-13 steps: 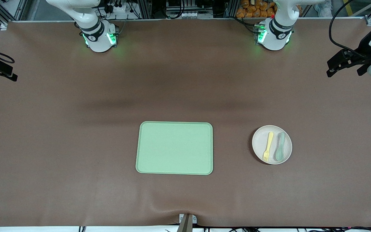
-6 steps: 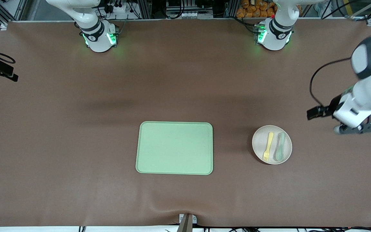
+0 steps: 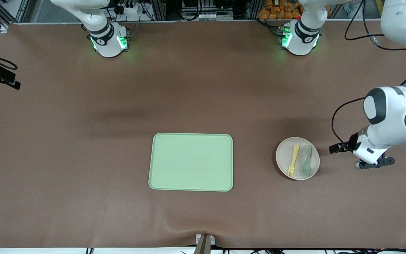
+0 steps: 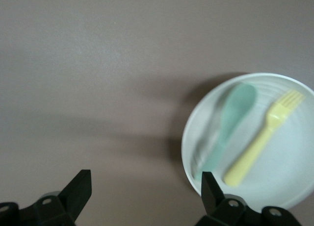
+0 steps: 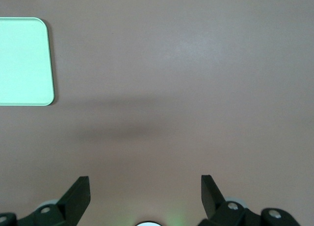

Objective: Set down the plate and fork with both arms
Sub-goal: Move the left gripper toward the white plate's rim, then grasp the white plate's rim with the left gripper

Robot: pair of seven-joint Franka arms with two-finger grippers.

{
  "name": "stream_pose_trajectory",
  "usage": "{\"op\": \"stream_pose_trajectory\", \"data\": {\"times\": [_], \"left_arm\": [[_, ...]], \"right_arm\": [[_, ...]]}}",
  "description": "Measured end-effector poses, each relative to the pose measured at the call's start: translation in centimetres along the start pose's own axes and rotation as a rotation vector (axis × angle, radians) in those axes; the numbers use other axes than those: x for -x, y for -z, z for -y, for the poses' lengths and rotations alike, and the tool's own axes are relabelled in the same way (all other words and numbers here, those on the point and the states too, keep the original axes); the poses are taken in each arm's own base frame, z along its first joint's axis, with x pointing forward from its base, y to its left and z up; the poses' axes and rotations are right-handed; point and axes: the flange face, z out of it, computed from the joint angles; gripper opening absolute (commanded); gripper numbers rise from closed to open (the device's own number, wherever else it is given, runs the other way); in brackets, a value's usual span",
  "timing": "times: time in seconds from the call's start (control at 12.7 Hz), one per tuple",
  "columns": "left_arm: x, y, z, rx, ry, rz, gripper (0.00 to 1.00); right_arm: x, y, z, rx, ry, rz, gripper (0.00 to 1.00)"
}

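Seemingly unlabelled plate (image 3: pixel 297 158), fork (image 3: pixel 293 160).

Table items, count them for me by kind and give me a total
Plate: 1
Fork: 1
Spoon: 1
Tray: 1
Total: 4

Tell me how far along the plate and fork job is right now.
Nothing is placed yet: the plate sits on the table toward the left arm's end, apart from the green tray, with the fork and spoon lying on it. In hand: the left gripper, open and empty, is over the table beside the plate. The right gripper waits, open.
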Motion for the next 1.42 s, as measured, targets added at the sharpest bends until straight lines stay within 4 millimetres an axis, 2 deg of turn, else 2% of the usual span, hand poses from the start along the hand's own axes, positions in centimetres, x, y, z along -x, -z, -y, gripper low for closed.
{"op": "stream_pose_trajectory", "data": {"times": [0.16, 0.39, 0.55, 0.71, 0.87, 1.11, 1.34, 1.42], "left_arm": [[-0.3, -2.9, -0.1, 0.038, 0.031, -0.001, 0.67], [-0.6, -5.6, -1.5, 0.059, 0.028, -0.023, 0.64], [-0.7, -7.2, -1.5, 0.061, 0.031, -0.032, 0.63], [-0.7, -8.3, -1.3, 0.062, 0.034, -0.029, 0.61], [-0.6, -8.4, -1.5, 0.069, 0.038, -0.027, 0.56], [-0.5, -8.4, -2.4, 0.087, 0.038, -0.023, 0.34], [-0.3, -9.1, -2.7, 0.09, 0.036, -0.012, 0.0], [-0.3, -9.1, -2.7, 0.09, 0.036, -0.011, 0.0]], "right_arm": [[-0.1, -0.2, 0.1, 0.0, 0.001, 0.003, 1.0], [-0.2, -0.4, 0.1, 0.0, 0.003, 0.007, 1.0], [-0.3, -0.4, 0.2, 0.0, 0.003, 0.008, 1.0], [-0.3, -0.4, 0.2, 0.0, 0.004, 0.007, 1.0], [-0.3, -0.4, 0.2, 0.0, 0.004, 0.006, 1.0], [-0.3, -0.4, 0.2, 0.0, 0.004, 0.005, 1.0], [-0.3, -0.4, 0.2, 0.0, 0.005, 0.004, 1.0], [-0.3, -0.4, 0.3, 0.0, 0.005, 0.005, 1.0]]}}
